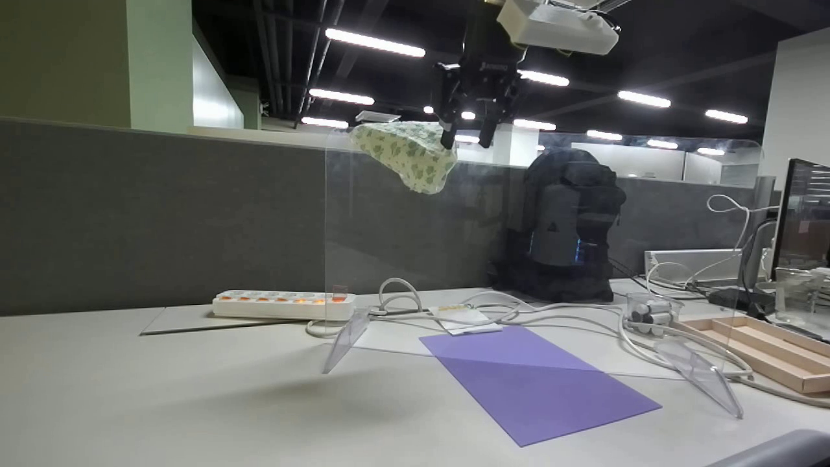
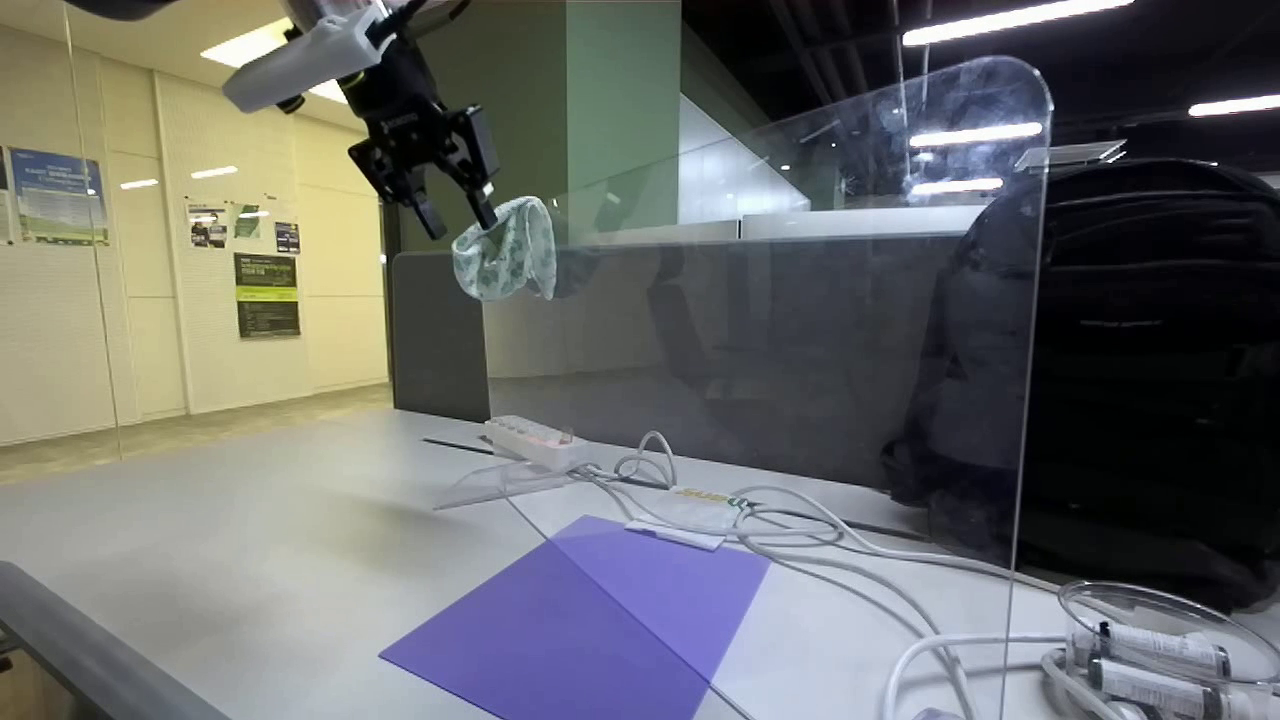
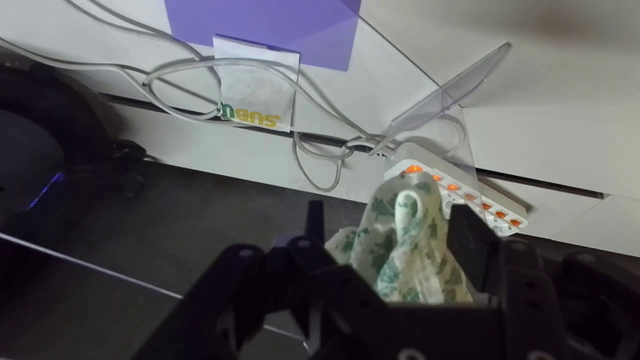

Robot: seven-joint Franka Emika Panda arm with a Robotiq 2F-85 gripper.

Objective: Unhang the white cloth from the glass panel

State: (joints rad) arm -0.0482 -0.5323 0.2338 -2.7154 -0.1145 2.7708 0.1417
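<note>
Robotiq gripper [image 1: 467,138] held high, pointing down; its two fingers [image 2: 480,203] stand apart, gap plain in both exterior views. White cloth with green leaf print [image 1: 415,155] right beside it and a little lower, draped over the top edge of the clear panel [image 2: 780,330] near an upper corner, a flap hanging down. Wrist view puts a fold of the cloth between the fingers; in both exterior views one fingertip overlaps the cloth. Whether they touch, cannot tell.

Panel is upright on clear feet [image 1: 347,342], running off to one side of the gripper. Well below the gripper: white power strip [image 3: 465,187], some switches glowing orange, beside the foot at the cloth's end. White cables [image 3: 255,63] loop near the strip and across a white paper sleeve [image 3: 257,95] with yellow and green lettering. Sleeve overlaps the edge of a purple sheet [image 1: 538,389], flat on the white tabletop [image 1: 194,402], under the panel's lower edge.

Farther from the gripper: black backpack [image 1: 557,227] before the grey partition [image 1: 259,214]. Farthest, toward the panel's opposite end: clear cup [image 2: 1160,605] of labelled cylinders [image 2: 1160,650], wood-coloured divided tray [image 1: 771,353], monitor [image 1: 804,220].
</note>
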